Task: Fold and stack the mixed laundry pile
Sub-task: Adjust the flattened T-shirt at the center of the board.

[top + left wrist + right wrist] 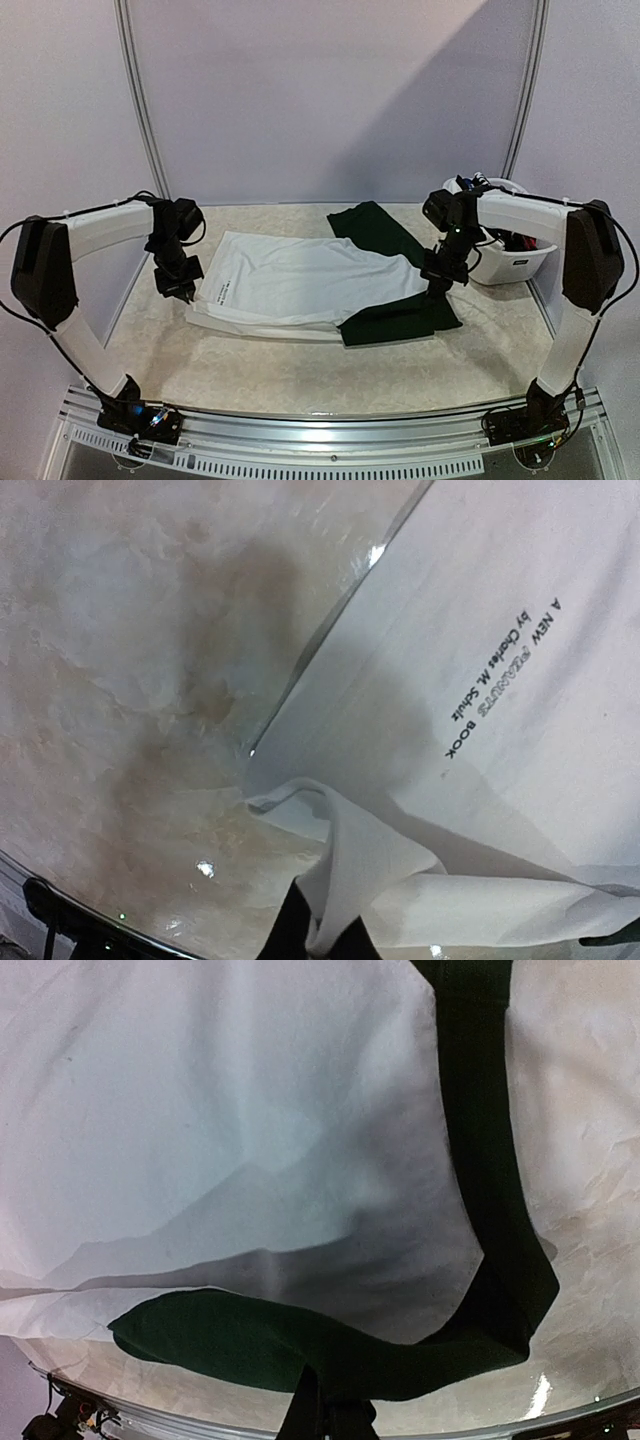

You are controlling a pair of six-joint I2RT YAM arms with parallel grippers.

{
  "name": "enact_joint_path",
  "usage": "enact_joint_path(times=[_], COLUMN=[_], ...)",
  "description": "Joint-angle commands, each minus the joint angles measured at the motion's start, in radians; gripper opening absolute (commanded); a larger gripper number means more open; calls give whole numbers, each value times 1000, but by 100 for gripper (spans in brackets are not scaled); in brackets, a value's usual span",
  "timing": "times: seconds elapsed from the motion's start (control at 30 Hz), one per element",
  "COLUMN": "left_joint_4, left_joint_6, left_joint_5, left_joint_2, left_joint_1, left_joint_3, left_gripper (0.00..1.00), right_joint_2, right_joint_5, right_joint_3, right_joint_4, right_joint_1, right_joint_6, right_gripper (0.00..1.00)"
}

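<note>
**Tool state.** The left tool point(186, 292) is pressed together on a raised fold of the white T-shirt point(300, 275) at its left edge. The right tool point(437, 287) is pressed together on the near-right bend of the shirt's dark green sleeve point(400, 320). Each tool is pinching cloth just above the bench point(300, 375).

**Position of the work.**
- The white T-shirt lies flat on the middle of the bench. Its long axis runs left to right, from one tool to the other.
- The black print point(500, 670) sits near the left end, beside the left tool.
- The shirt's dark green sleeves run from far centre toward the near right, then curl back left along the white body's near-right edge.

**Governing relation.** The shirt body lies to the right of the left tool, so a fold from that end would travel rightward along the long axis. Both arms hold the shirt. The right arm holds the green sleeve, which is part of the shirt and needs no clearing.

**Limits of view.**
- Both sets of fingertips are buried in cloth in the wrist views.
- The green sleeves are part of the shirt, but whether sleeve or body lies on top at the far side is unclear.
- The white tub point(520, 265) at far right holds dark garments point(515, 240), partly hidden by the right arm.
</note>
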State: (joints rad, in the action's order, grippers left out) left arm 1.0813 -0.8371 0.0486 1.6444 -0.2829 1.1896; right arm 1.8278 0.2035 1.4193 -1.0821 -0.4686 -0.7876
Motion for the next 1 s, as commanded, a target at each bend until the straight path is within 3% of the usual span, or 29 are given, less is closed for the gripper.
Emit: enact_joint_path(times=[0.0,0.27,0.4,0.57,0.73,0.97], left_joint_4=[-15,-41,-45,-47,-54,-68], left_joint_6=[51,79,84,88,87,82], left_joint_5=[-4,-20,-28,-26,-27,-36], left_joint_2=[70,170,189,190,181,171], left_joint_1=[29,49,54,53,54,53], left_joint_3=[73,123,134,129,110,81], left_gripper=[0,0,0,0,0,0], right_joint_2=[70,156,161,48,-154,-345], right_joint_5=[-22,0,15,12,130,282], right_joint_3=[78,136,177,151,-143,-524], right_joint_4=[-31,-2,0,17,202,569], right_joint_1=[34,60,81,88,88,87], right_joint_6=[28,53,104,168,179,85], right_gripper=[0,3,29,49,57,57])
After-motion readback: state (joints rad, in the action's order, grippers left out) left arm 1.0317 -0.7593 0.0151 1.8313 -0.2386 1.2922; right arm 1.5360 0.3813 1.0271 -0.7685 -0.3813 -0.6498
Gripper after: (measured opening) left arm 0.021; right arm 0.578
